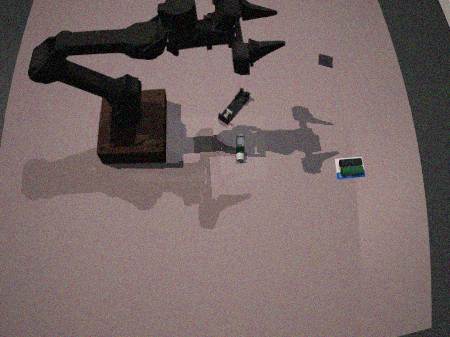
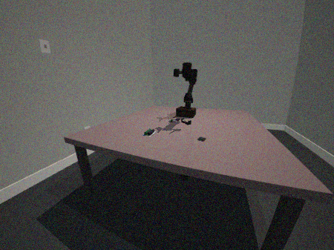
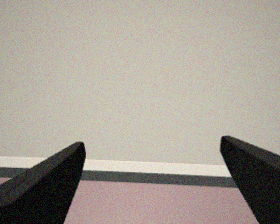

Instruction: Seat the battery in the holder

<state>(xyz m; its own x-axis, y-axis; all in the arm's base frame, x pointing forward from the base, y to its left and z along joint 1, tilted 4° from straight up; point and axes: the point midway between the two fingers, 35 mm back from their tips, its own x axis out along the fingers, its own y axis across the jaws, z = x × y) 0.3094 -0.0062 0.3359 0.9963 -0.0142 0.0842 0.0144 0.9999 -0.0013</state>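
A battery (image 1: 240, 148) with a grey, green and white body lies on the table below and to the right of the holder in the top view. The dark holder (image 1: 234, 106) (image 2: 186, 122) lies diagonally on the table, with a pale piece near its lower left end. The holder looks empty. My gripper (image 1: 281, 27) (image 3: 152, 145) is wide open with nothing between its fingers. It is raised high above the table, pointing outward, away from both battery and holder. Fine detail of the spring and lip is too small to tell.
A white and blue pack (image 1: 338, 169) holding a black and a green cylinder (image 1: 352, 171) lies to the right. A small dark square (image 1: 325, 60) (image 2: 201, 139) lies at the upper right. The arm's wooden base (image 1: 145, 147) (image 2: 185, 112) stands left of the holder. The table (image 1: 150, 277) has edges all round.
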